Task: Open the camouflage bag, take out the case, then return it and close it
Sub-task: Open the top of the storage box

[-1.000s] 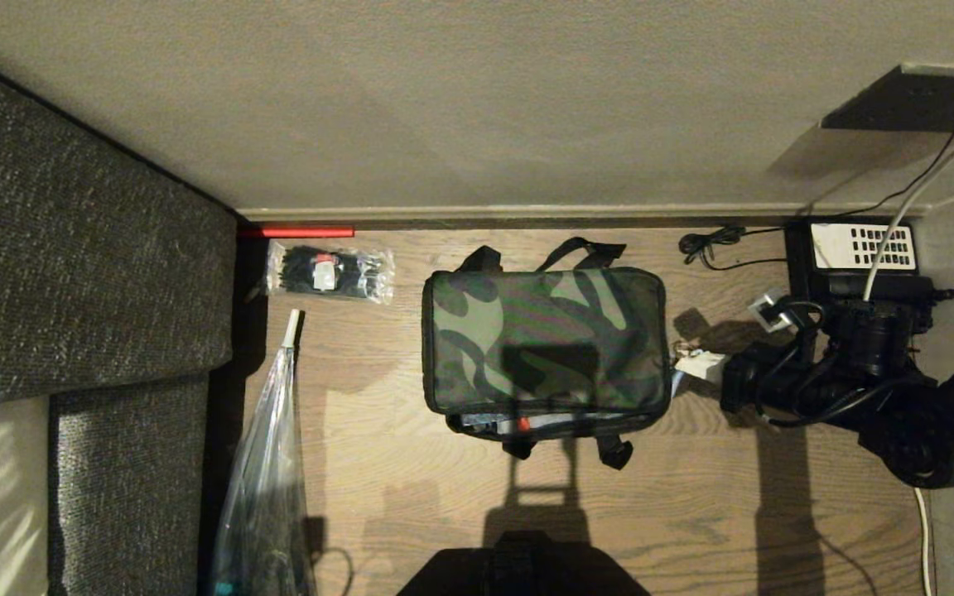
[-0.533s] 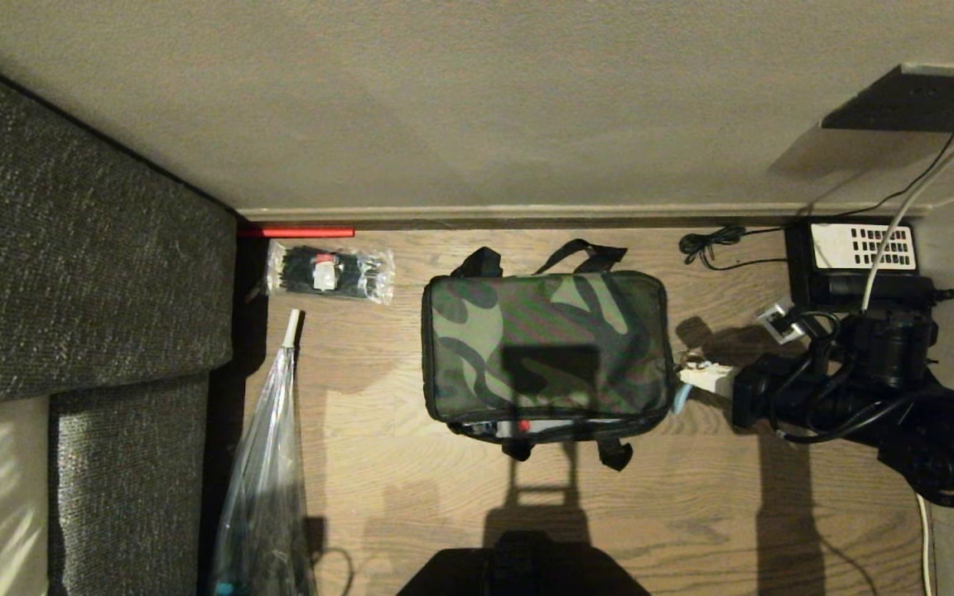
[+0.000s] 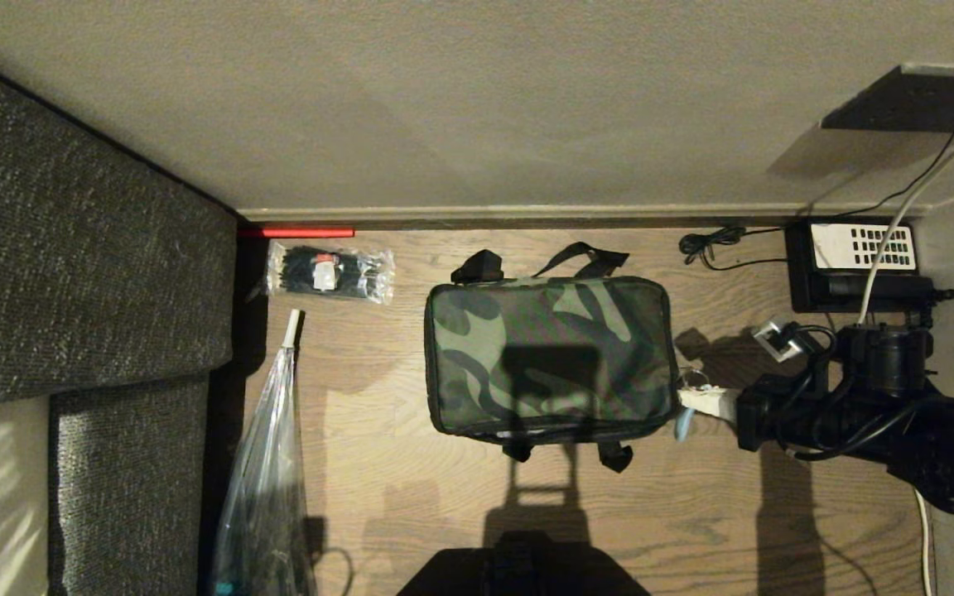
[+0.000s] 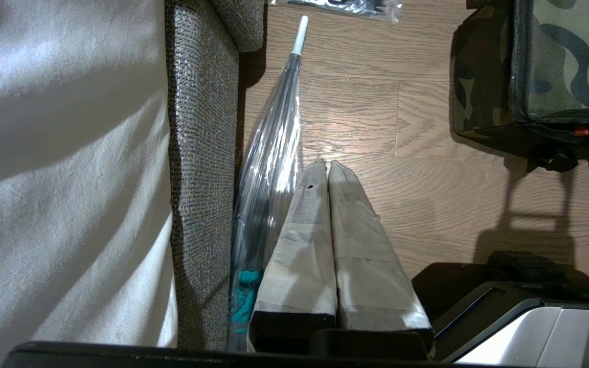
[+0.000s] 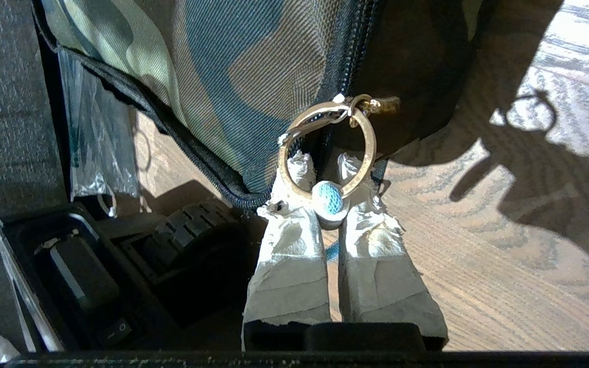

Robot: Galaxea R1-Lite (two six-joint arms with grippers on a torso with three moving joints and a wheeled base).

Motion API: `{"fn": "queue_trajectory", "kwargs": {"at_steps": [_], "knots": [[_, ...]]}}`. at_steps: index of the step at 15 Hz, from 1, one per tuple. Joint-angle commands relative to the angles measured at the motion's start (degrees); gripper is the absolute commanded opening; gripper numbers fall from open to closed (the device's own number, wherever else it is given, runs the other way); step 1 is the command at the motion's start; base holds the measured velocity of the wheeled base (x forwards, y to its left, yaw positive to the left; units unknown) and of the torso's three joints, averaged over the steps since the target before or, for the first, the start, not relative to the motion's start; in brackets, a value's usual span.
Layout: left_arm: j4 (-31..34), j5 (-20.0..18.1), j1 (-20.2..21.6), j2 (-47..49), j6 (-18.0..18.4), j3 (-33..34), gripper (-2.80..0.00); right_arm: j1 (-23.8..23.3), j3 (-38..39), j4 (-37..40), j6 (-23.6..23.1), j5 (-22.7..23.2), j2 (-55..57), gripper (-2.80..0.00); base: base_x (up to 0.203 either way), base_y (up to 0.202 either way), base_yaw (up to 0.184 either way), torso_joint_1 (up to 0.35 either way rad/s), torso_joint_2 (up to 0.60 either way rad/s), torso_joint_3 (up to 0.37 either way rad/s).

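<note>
Head view: the camouflage bag (image 3: 550, 356) sits lid-down on the wood floor (image 3: 411, 497), the right hand (image 3: 705, 401) at its right end. Left wrist view: the left hand (image 4: 329, 168) hangs pinched shut on nothing. Right wrist view: taped fingers (image 5: 294, 245) nip the zipper ring (image 5: 327, 148), the best handle on a floppy fabric bag; no readable labels.

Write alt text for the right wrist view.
The right gripper, fingers wrapped in pale tape, is shut on a gold ring pull with a blue bead, attached to the zipper of the camouflage bag. The bag sits on a wooden floor.
</note>
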Motion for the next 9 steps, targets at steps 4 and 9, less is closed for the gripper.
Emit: {"fn": "queue_trajectory", "kwargs": {"at_steps": [4, 9], "knots": [[0.0, 0.0, 0.0, -0.1, 0.0, 0.1, -2.80, 0.0, -3.0, 3.5, 0.6, 0.2, -0.7, -2.80, 0.000, 0.000, 0.000, 0.000, 0.00, 0.000], [0.0, 0.0, 0.0, -0.1, -0.1, 0.1, -2.80, 0.1, -4.9, 3.7, 11.4, 0.6, -2.2, -2.80, 0.000, 0.000, 0.000, 0.000, 0.00, 0.000]]}}
